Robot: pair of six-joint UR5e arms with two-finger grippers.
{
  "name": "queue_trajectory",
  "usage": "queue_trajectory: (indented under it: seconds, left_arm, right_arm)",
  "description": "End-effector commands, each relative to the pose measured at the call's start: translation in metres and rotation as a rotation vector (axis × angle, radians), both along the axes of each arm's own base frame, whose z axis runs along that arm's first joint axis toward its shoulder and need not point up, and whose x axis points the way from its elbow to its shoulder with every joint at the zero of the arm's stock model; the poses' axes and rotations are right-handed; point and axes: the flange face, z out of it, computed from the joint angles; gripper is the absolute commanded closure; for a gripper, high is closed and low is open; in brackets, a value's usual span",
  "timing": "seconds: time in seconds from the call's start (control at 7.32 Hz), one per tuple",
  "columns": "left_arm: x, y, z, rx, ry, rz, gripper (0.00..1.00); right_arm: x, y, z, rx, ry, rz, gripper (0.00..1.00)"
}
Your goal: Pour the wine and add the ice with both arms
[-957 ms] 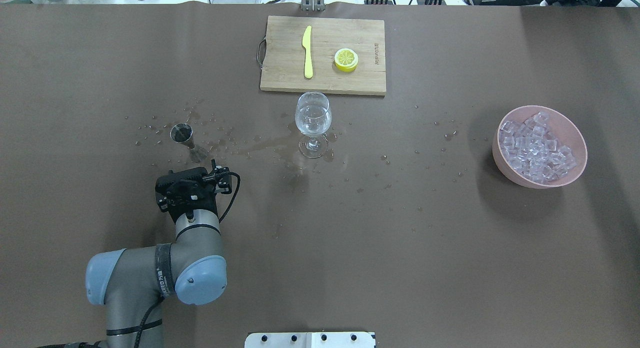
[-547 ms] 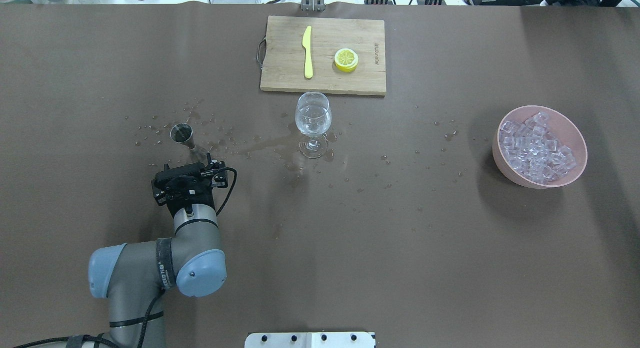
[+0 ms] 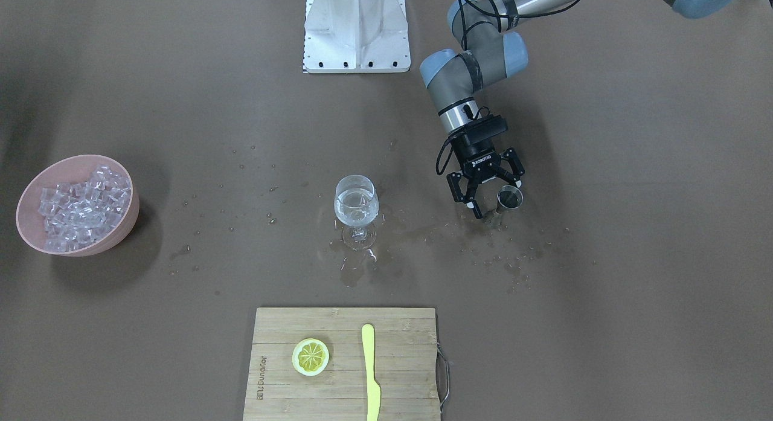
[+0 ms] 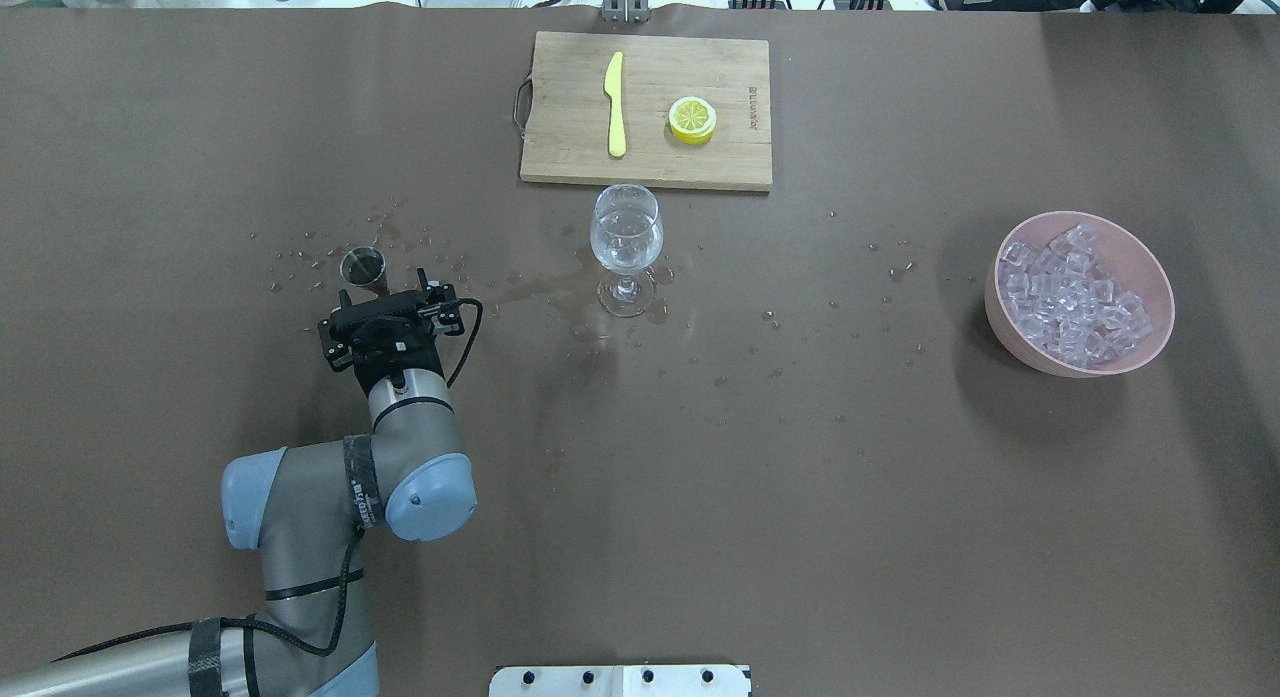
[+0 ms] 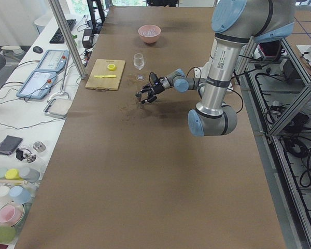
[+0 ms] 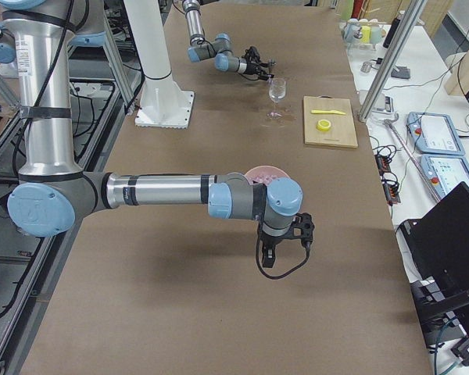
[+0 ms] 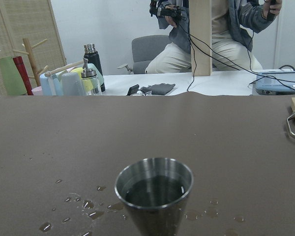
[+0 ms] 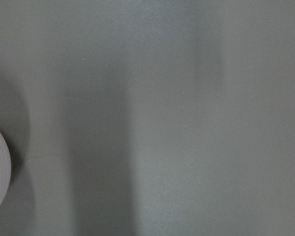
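Note:
A steel jigger stands on the wet table left of centre and holds clear wine. My left gripper is open, and the jigger stands just in front of its spread fingertips. A wine glass with some clear liquid stands mid-table. Ice cubes fill a pink bowl at the right. My right gripper hangs near that bowl and is open.
A wooden cutting board at the back centre carries a yellow knife and a lemon slice. Water drops and a wet streak lie between jigger and glass. The white stand is at the robot's base.
My left arm has moved forward, away from the robot, so the gripper now nearly reaches the jigger. The jigger, the glass and the bowl have not moved.

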Motion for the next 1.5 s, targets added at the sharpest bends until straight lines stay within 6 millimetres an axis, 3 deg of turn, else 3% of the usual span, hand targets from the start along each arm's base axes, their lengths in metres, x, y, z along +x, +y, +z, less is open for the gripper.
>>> queue_trajectory:
  seconds: [0.0, 0.41, 0.55, 0.82, 1.37]
  left_arm:
    - [0.004, -0.006, 0.014, 0.003, 0.006, -0.003, 0.11]
    - [-0.001, -0.009, 0.006, 0.007, -0.004, 0.006, 0.19]
    - [-0.006, -0.013, -0.002, 0.012, 0.007, 0.001, 0.26]
    - [-0.009, -0.013, 0.003, 0.011, 0.001, 0.0, 0.36]
    - [-0.011, -0.011, 0.018, 0.001, -0.018, -0.001, 0.37]
  right_arm:
    - [0.0, 0.0, -0.001, 0.001, -0.001, 0.0, 0.0]
    - [0.0, 0.002, -0.002, 0.003, -0.001, 0.001, 0.0]
    - [-0.001, 0.003, -0.001, -0.001, -0.01, 0.001, 0.0]
    - [-0.001, 0.004, -0.001, -0.002, -0.021, 0.001, 0.0]
    - [-0.002, 0.004, -0.002, -0.003, -0.024, 0.001, 0.0]
